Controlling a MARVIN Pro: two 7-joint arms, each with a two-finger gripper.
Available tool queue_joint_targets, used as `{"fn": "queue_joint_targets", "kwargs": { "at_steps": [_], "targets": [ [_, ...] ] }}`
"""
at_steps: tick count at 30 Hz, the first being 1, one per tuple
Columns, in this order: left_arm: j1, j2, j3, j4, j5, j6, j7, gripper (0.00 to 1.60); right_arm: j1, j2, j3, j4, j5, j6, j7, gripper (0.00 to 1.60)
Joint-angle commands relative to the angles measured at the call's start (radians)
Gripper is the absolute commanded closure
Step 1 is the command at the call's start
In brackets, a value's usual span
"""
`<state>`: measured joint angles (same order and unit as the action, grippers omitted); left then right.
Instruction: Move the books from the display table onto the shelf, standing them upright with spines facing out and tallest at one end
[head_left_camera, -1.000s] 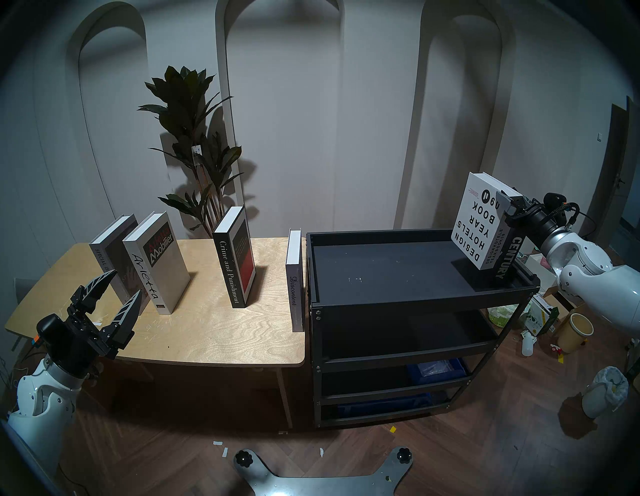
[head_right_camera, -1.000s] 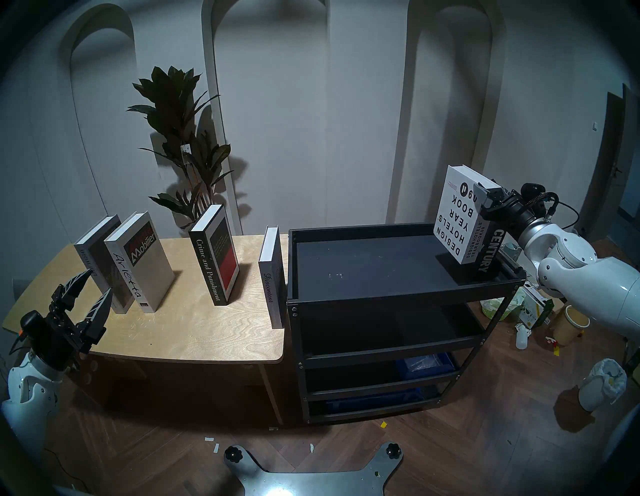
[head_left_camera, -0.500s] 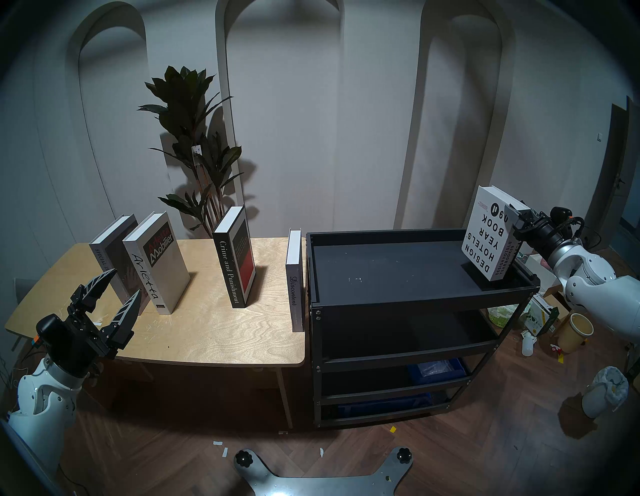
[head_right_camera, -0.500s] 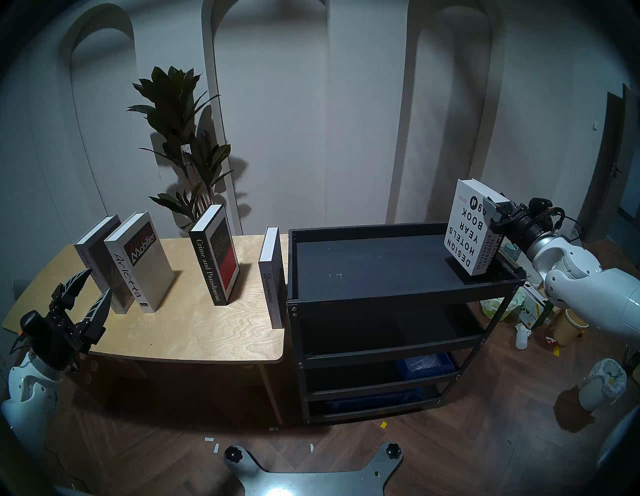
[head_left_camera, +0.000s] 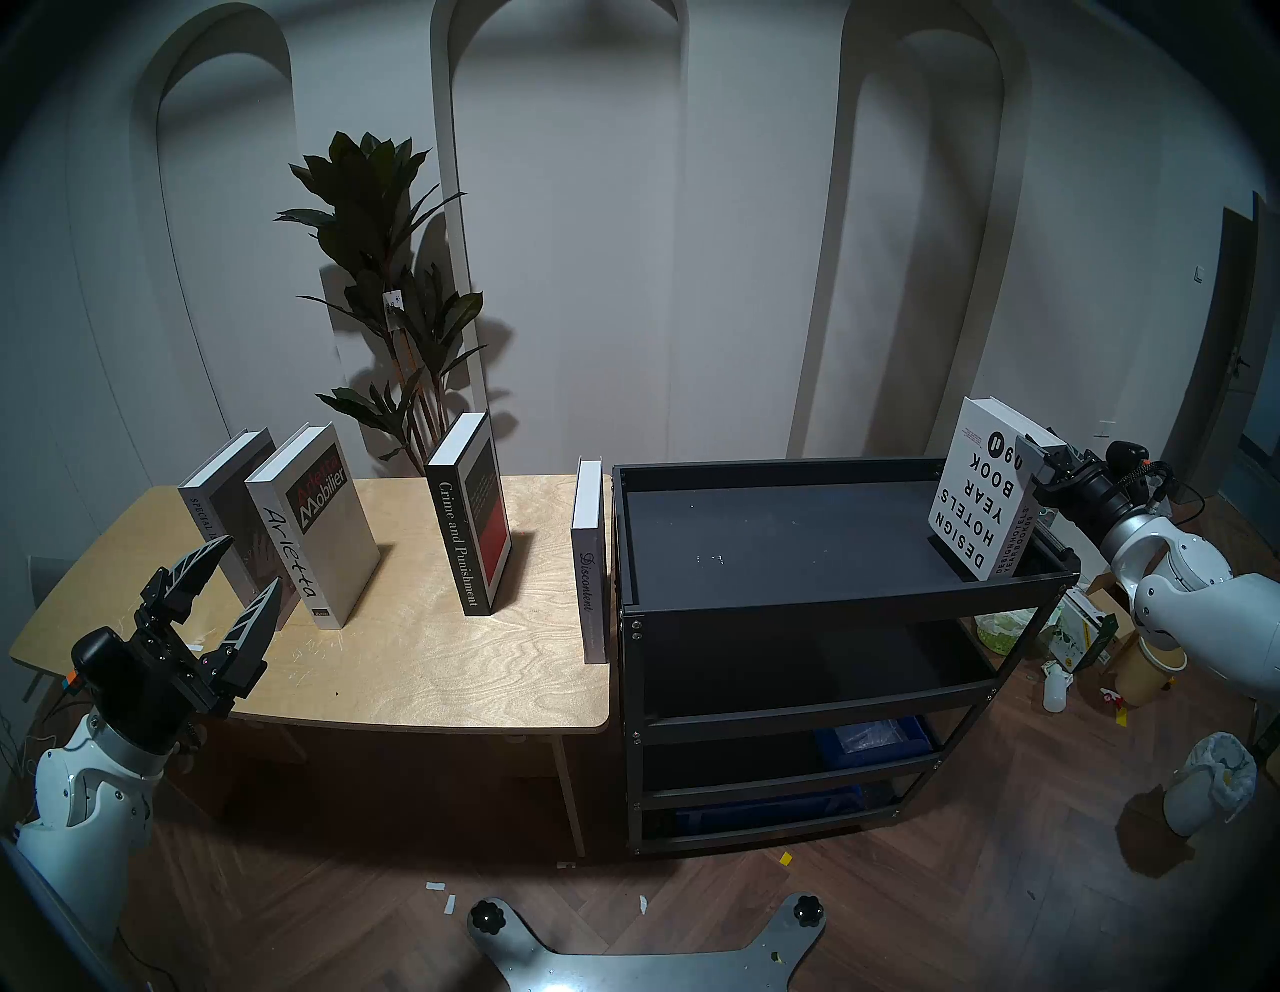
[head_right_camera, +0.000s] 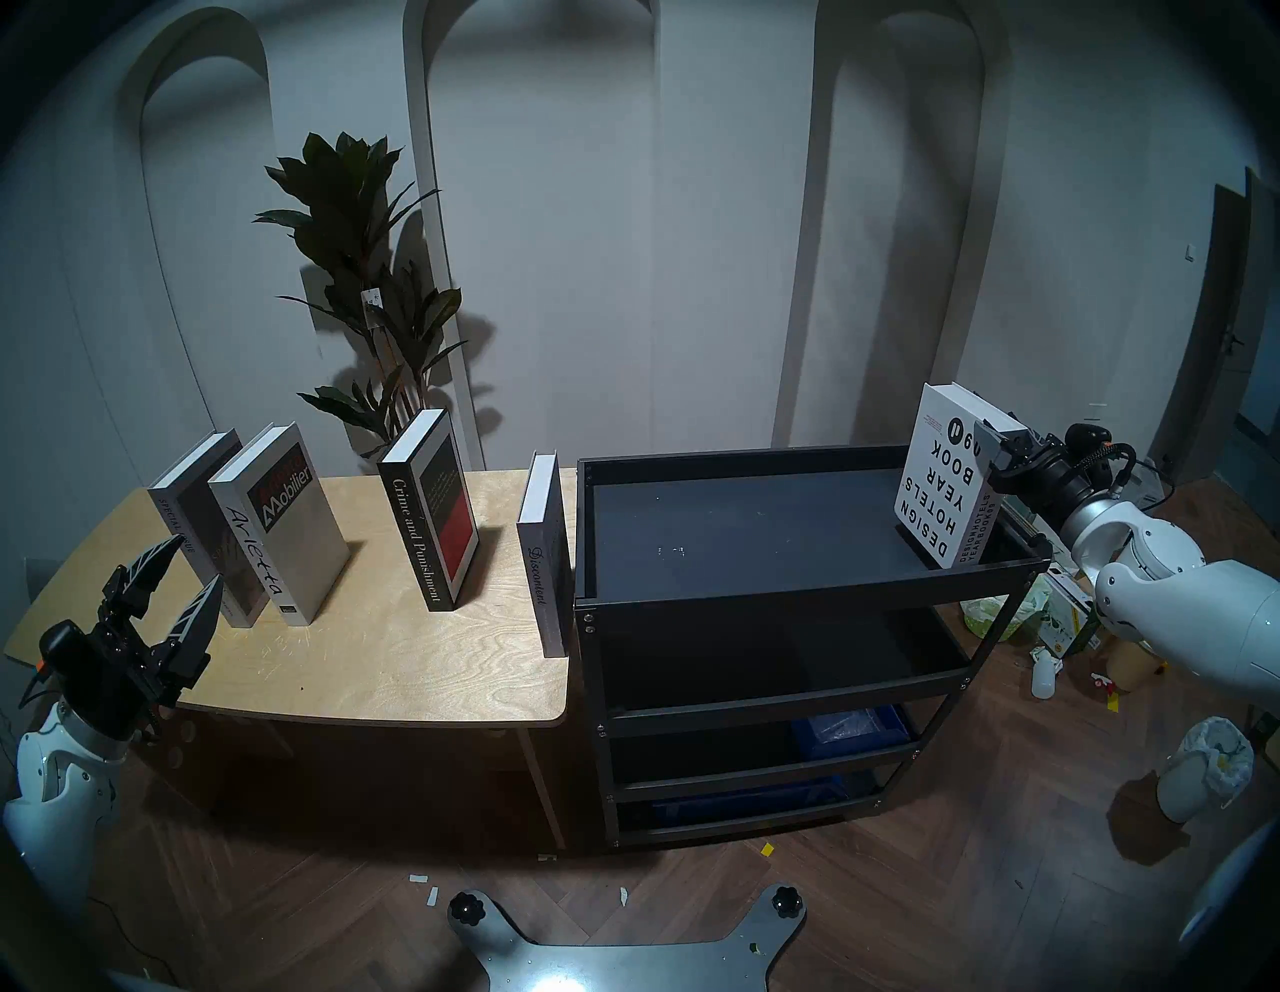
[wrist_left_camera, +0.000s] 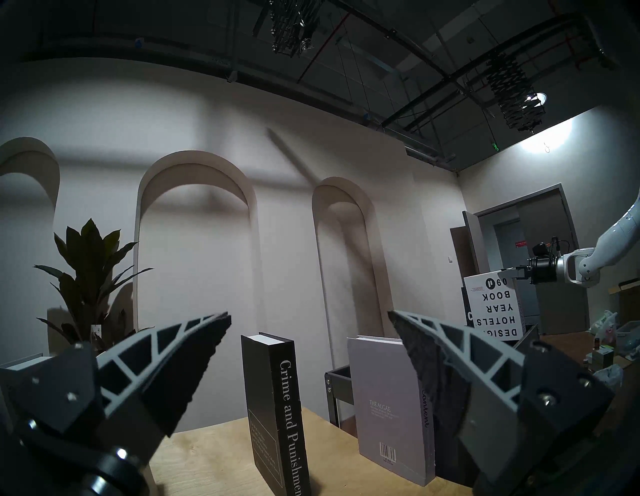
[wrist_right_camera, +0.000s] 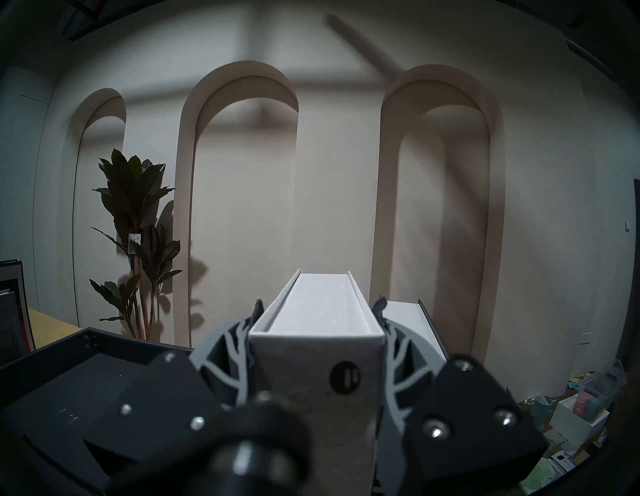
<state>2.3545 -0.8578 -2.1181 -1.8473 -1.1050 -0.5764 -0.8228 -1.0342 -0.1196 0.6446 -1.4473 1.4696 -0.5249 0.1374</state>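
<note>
From my head views the right hand (head_left_camera: 1033, 463) is clamped on the white book (head_left_camera: 980, 492), printed DESIGN HOTELS YEAR BOOK upside down, standing at the 3 o'clock end of the shelf (head_left_camera: 831, 596) top tray; whether its foot touches the tray floor I cannot tell. My right wrist view shows what the head views hide: the fingers (wrist_right_camera: 235, 343) pinch both covers of that white book (wrist_right_camera: 317, 346) at its top edge, and a second, dark-covered book (wrist_right_camera: 412, 322) stands just beside it at 3 o'clock. The left wrist view catches a sliver of that dark book (wrist_left_camera: 468, 308) behind the white one. My left hand (head_left_camera: 232, 578) hangs spread wide and grasps nothing, over the bench (head_left_camera: 415, 665) corner at 8 o'clock. On the bench stand four books: SPECIAL ISSUE (head_left_camera: 221, 499) and Arietta (head_left_camera: 312, 526) upright side by side at 9 o'clock, Crime and Punishment (head_left_camera: 467, 512) mid-bench, and Discontent (head_left_camera: 589, 561) hard against the shelf. The left wrist view alone shows Discontent's (wrist_left_camera: 388, 408) grey back cover with a barcode. The shelf's lower tiers hold blue bins (head_left_camera: 876, 740), their contents unclear.
</note>
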Motion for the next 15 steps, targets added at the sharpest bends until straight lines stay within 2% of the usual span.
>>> {"fn": "queue_joint_targets", "kwargs": {
  "at_steps": [1, 15],
  "targets": [
    [-0.007, -0.001, -0.005, -0.003, -0.003, -0.004, 0.002, 0.00, -0.042, 0.010, 0.049, 0.005, 0.015, -0.039, 0.016, 1.60],
    [-0.010, -0.003, -0.005, -0.002, -0.004, -0.003, -0.003, 0.00, -0.123, 0.010, 0.106, 0.021, 0.031, -0.057, 0.044, 1.60]
  ]
}}
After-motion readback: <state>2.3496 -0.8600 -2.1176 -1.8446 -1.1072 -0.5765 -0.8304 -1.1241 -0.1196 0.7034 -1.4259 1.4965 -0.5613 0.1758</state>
